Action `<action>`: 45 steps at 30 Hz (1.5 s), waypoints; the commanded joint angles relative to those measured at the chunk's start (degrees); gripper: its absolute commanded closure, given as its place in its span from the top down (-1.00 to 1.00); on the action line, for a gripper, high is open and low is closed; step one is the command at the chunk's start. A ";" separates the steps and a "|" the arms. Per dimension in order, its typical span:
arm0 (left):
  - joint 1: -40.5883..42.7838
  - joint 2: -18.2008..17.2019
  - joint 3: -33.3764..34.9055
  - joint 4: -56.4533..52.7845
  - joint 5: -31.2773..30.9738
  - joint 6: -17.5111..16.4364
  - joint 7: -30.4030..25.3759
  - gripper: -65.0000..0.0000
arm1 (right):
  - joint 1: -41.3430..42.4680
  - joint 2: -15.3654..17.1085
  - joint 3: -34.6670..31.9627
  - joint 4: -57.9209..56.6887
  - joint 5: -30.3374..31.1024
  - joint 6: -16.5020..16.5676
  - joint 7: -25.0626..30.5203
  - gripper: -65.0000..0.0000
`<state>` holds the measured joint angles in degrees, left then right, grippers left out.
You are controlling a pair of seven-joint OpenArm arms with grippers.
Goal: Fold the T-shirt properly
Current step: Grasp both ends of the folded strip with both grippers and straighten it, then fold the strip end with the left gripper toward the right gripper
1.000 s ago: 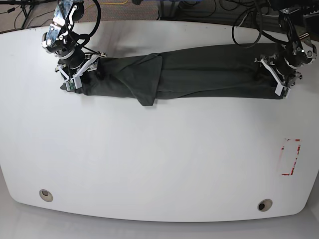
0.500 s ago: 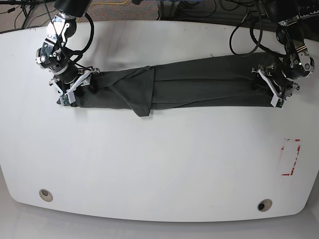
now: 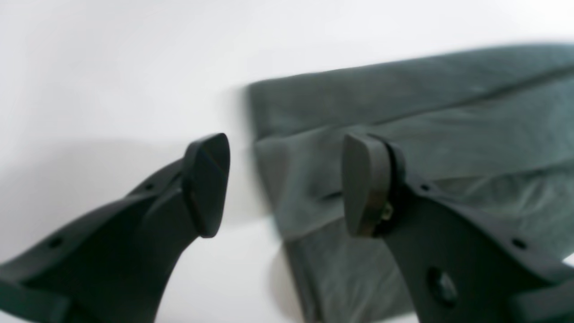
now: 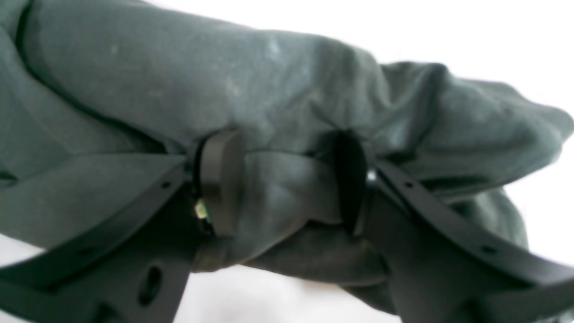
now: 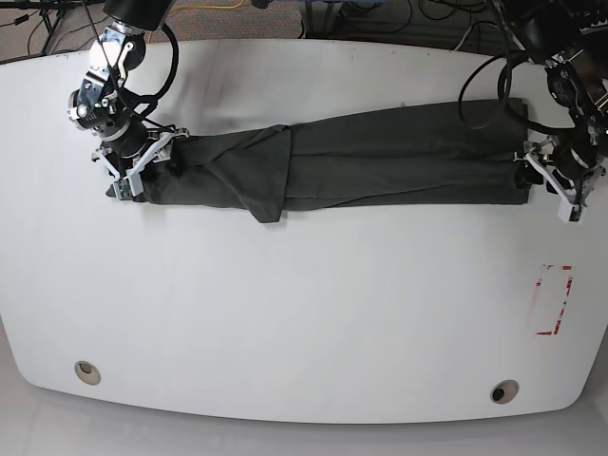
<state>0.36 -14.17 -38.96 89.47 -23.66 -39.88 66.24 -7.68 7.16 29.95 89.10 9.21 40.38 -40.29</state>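
T-shirt (image 5: 361,161) is lying lengthwise: right hand (image 4: 287,184) is pinching one end, left hand (image 3: 282,184) is gaping off the other and needing to regrip squarely.

T-shirt (image 5: 380,157) lies as a long band across the far half of the table (image 5: 285,323), right gripper (image 5: 133,163) on its 9 o'clock end, left gripper (image 5: 562,188) just off its 3 o'clock end, taped rectangle (image 5: 554,300) toward 4 o'clock.
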 commanded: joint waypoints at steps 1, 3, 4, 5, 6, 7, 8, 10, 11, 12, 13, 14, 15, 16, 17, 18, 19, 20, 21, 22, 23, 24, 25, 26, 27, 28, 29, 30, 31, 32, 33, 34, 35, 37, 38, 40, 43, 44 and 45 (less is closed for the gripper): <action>-0.76 -2.31 -2.14 -1.08 -3.81 -0.12 2.11 0.15 | -0.01 0.62 0.15 0.79 -0.47 -0.38 -0.37 -0.04; -0.67 -3.01 -2.40 -2.57 -5.66 -0.12 2.47 0.15 | -0.01 0.62 0.15 0.79 -0.47 -0.38 -0.37 -0.04; -0.14 -3.45 -2.31 -3.89 -6.80 -0.12 2.47 0.15 | -0.01 0.62 0.15 0.79 -0.47 -0.38 -0.37 -0.04; 0.47 -3.89 -2.31 -4.77 -7.59 -0.12 2.47 0.15 | -0.10 0.62 0.15 0.79 -0.47 -0.38 -0.37 -0.04; 1.00 -4.42 -2.31 -5.65 -8.38 -0.12 2.47 0.15 | -0.10 0.62 0.15 0.79 -0.47 -0.38 -0.37 -0.04; 1.53 -4.77 -2.23 -6.61 -9.26 -0.12 2.47 0.15 | -0.10 0.62 0.15 0.79 -0.47 -0.38 -0.37 -0.04; 1.79 -5.03 -2.23 -7.23 -9.97 -0.12 2.47 0.15 | -0.10 0.62 0.15 0.79 -0.47 -0.38 -0.37 -0.04; 2.32 -5.21 -1.96 -8.81 -11.55 -0.12 2.47 0.15 | -0.10 0.62 0.15 0.79 -0.38 -0.38 -0.37 -0.04; 2.50 -5.21 -1.44 -9.69 -12.25 -0.12 2.47 0.15 | -0.10 0.62 0.15 0.79 -0.38 -0.38 -0.37 -0.04; 2.50 -5.56 -1.00 -10.48 -12.69 -0.12 2.47 0.15 | -0.10 0.62 0.15 0.79 -0.38 -0.38 -0.37 -0.04; 2.50 -5.91 -0.47 -11.01 -13.04 -0.12 2.47 0.15 | -0.10 0.62 0.15 0.79 -0.38 -0.38 -0.37 -0.04; 2.50 -6.18 0.15 -11.45 -13.48 -0.12 2.47 0.15 | -0.10 0.62 0.15 0.79 -0.38 -0.38 -0.37 -0.04; 2.50 -6.27 0.76 -11.80 -13.75 -0.12 2.47 0.15 | -0.10 0.62 0.15 0.79 -0.38 -0.38 -0.37 -0.04; 2.50 -6.27 1.47 -11.98 -14.19 -0.12 2.47 0.15 | -0.10 0.62 0.15 0.79 -0.38 -0.38 -0.37 -0.04; 2.50 -6.27 2.26 -12.24 -14.45 -0.12 2.47 0.15 | -0.10 0.62 0.15 0.79 -0.38 -0.38 -0.37 -0.04; 2.50 -6.27 2.78 -12.33 -14.71 -0.12 2.47 0.15 | -0.10 0.53 0.15 0.79 -0.38 -0.38 -0.37 -0.04; 2.50 -6.09 3.40 -12.33 -14.89 -0.12 2.47 0.14 | -0.10 0.53 0.15 0.79 -0.38 -0.38 -0.37 -0.04; 2.50 -6.09 3.93 -12.33 -15.15 -0.12 2.47 0.14 | -0.10 0.53 0.15 0.79 -0.38 -0.38 -0.37 -0.04; 2.50 -6.09 4.37 -12.33 -15.24 -0.12 2.47 0.13 | -0.10 0.53 0.15 0.79 -0.38 -0.38 -0.37 -0.04; 2.50 -6.00 4.89 -12.33 -15.50 -0.12 2.47 0.13 | -0.10 0.36 0.15 0.79 -0.38 -0.38 -0.37 -0.04; 2.50 -6.00 5.16 -12.33 -15.59 -0.12 2.47 0.12 | -0.10 0.09 0.15 0.79 -0.38 -0.38 -0.37 -0.04; 2.50 -6.00 6.04 -12.33 -15.59 -0.12 2.47 0.09 | -0.10 -0.34 0.15 0.79 -0.38 -0.38 -0.37 -0.04; 2.50 -6.00 6.56 -12.33 -15.59 -0.12 2.47 0.03 | -0.10 -0.52 0.15 0.79 -0.38 -0.38 -0.37 -0.04; 2.50 -6.00 7.00 -12.24 -15.50 -0.12 2.47 -0.07 | -0.10 -0.61 0.15 0.79 -0.38 -0.38 -0.37 -0.04; 2.50 -5.91 7.53 -12.15 -15.50 -0.12 2.47 -0.22 | -0.10 -0.61 0.15 0.79 -0.38 -0.38 -0.37 -0.04; 2.50 -5.91 7.88 -12.06 -15.50 -0.12 2.47 -0.37 | -0.10 -0.61 0.15 0.79 -0.38 -0.38 -0.37 -0.04; 2.50 -5.91 8.15 -11.89 -15.50 -0.12 2.47 -0.55 | -0.10 -0.61 0.15 0.79 -0.38 -0.38 -0.37 -0.04; 2.50 -5.91 8.23 -11.80 -15.50 -0.12 2.47 -0.69 | -0.10 -0.61 0.15 0.79 -0.38 -0.38 -0.37 -0.04; 2.50 -5.91 8.23 -11.54 -15.50 -0.12 2.47 -0.80 | -0.10 -0.70 0.15 0.79 -0.38 -0.38 -0.37 -0.04; 2.50 -5.91 8.06 -11.10 -15.42 -0.12 2.47 -0.85 | -0.10 -0.70 0.15 0.79 -0.38 -0.38 -0.37 -0.04; 2.50 -5.91 7.97 -10.39 -15.42 -0.12 2.47 -0.85 | -0.10 -0.70 0.15 0.79 -0.38 -0.38 -0.37 -0.04; 2.50 -5.91 7.88 -9.78 -15.42 -0.12 2.47 -0.84 | -0.10 -0.70 0.15 0.79 -0.38 -0.38 -0.37 -0.04; 2.58 -5.91 7.88 -8.72 -15.33 -0.12 2.47 -0.83 | -0.10 -0.70 0.15 0.79 -0.38 -0.38 -0.37 -0.04; 3.55 -5.91 7.80 -6.44 -15.42 -0.12 2.55 -0.83 | -0.10 -0.70 0.15 0.79 -0.38 -0.38 -0.37 -0.04; 4.43 -5.91 7.80 -4.86 -15.50 -0.12 2.55 -0.83 | -0.10 -0.70 0.15 0.79 -0.38 -0.38 -0.37 -0.04; 5.93 -5.91 7.80 -0.81 -15.50 -0.12 2.55 -0.83 | -0.19 -0.70 0.24 0.79 -0.38 -0.38 -0.37 -0.04; 8.21 -5.83 8.32 4.90 -15.24 -0.12 2.55 -0.83 | -0.19 -0.70 0.24 0.79 -0.38 -0.38 -0.37 -0.04; 8.83 -5.74 8.41 6.57 -15.42 -0.12 2.55 -0.83 | -0.19 -0.70 0.24 0.79 -0.38 -0.38 -0.37 -0.04; 9.44 -5.21 8.85 8.86 -15.42 -0.12 2.55 -0.83 | -0.19 -0.70 0.24 0.79 -0.38 -0.38 -0.37 -0.04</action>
<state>9.37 -19.09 -30.50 93.91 -38.15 -40.01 69.56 -7.86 6.04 30.06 89.21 9.28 39.94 -39.86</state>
